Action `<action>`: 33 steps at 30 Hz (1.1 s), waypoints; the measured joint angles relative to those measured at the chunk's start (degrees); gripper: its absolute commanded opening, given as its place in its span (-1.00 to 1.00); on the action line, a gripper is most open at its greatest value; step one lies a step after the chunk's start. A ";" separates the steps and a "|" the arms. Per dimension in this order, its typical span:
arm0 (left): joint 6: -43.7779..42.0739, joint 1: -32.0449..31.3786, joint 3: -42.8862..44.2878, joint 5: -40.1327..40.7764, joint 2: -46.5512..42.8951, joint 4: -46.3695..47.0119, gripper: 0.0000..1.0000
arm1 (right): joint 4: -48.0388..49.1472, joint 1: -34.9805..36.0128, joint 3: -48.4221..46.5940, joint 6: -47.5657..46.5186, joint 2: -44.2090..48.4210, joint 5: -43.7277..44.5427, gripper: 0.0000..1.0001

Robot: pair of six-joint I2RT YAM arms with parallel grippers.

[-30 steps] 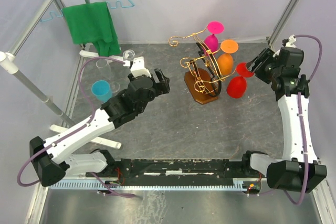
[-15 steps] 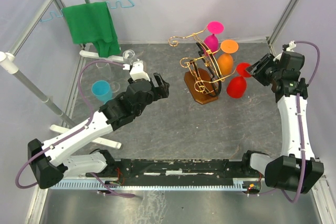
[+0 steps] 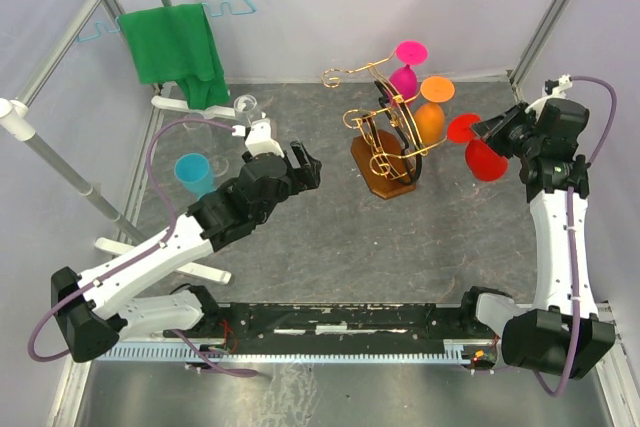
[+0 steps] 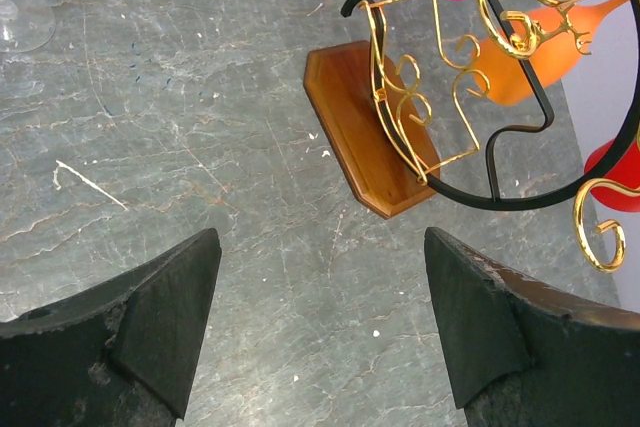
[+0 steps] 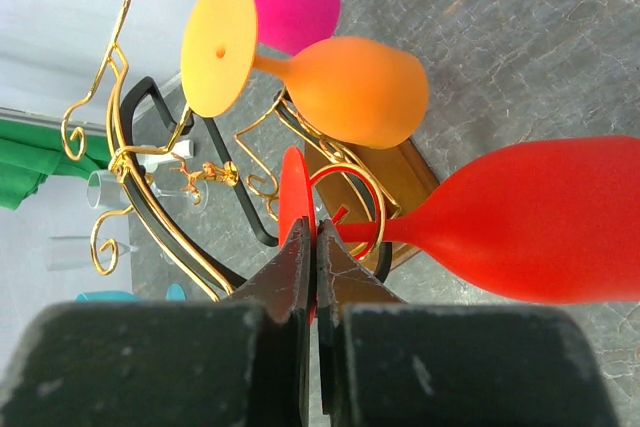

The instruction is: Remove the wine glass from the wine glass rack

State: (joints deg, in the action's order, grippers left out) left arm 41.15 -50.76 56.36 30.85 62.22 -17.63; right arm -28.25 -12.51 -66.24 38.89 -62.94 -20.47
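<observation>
The wine glass rack (image 3: 384, 125) of gold wire on a brown wooden base (image 4: 360, 127) stands mid-table. A pink glass (image 3: 405, 72) and an orange glass (image 3: 431, 112) hang from it. My right gripper (image 3: 492, 131) is shut on the round foot of the red wine glass (image 3: 484, 159), which tilts just right of the rack's arms. In the right wrist view the fingers (image 5: 300, 257) pinch that red foot edge-on, and the red bowl (image 5: 540, 217) lies to the right. I cannot tell whether the stem is free of the gold scroll. My left gripper (image 3: 305, 162) hovers open left of the rack, nothing between its fingers (image 4: 170, 307).
A turquoise hanger with a green cloth (image 3: 178, 42) hangs from a metal rail at the back left. Clear glasses (image 3: 245, 104) and a blue cup (image 3: 193, 172) stand at the left. White stand legs (image 3: 160, 257) lie near the left arm.
My right gripper closed on the red glass's foot and the bowl swung to the right. The left arm barely moved.
</observation>
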 measured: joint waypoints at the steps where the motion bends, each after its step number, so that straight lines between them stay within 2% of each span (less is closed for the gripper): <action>1: 0.02 0.00 -0.13 0.00 0.00 -0.02 0.78 | 0.04 -0.09 0.11 0.13 0.00 -0.09 -0.98; 13: 0.26 0.00 -0.50 -1.11 -0.04 -0.04 0.79 | 5.64 -2.45 4.04 4.85 0.24 -2.86 -0.98; 22: 0.50 0.00 -0.50 -1.46 -0.50 -0.31 0.79 | 16.57 -6.99 11.93 13.46 1.62 -6.88 -0.98; 33: 0.85 0.00 -0.50 -1.55 -0.76 -0.37 0.79 | 28.70 -8.26 15.76 21.20 -1.38 -12.31 -0.98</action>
State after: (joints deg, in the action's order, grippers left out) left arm 42.00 -50.76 55.86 29.30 61.45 -18.00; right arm 0.45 -20.78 -50.48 60.10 -64.31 -32.77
